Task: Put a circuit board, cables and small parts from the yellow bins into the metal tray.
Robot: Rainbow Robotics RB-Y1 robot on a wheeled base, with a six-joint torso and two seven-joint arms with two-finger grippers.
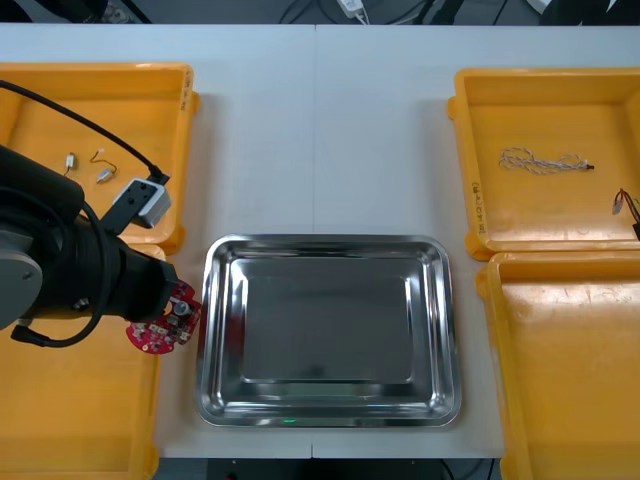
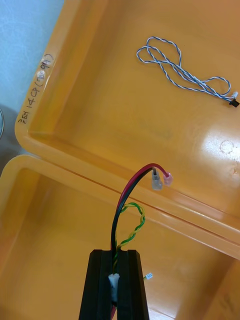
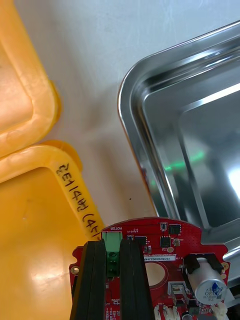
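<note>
I read "MOTOR", white print on the red circuit board beside its green connector | left near yellow bin, 9 o'clock of the metal tray — handwritten "모터14번 (45", rest hidden | right far yellow bin, 2 o'clock — handwritten "모터 14 CP (50.94)", uncertain.

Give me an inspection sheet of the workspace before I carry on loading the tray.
Surface: light table, yellow bins at both sides, metal tray in the middle.
Job's things: tray holds nothing yet; small metal parts lie in the far left bin.
Clutter: nothing seen.
Grippers: left gripper, fingers shut on the red circuit board, at the near left bin's edge beside the tray's left rim. Right gripper, fingers shut on the red and yellow cable, above the right bins.
Cables: blue and white cable lies loose in the far right bin.
Surroundings: dark floor beyond the table's far edge.
</note>
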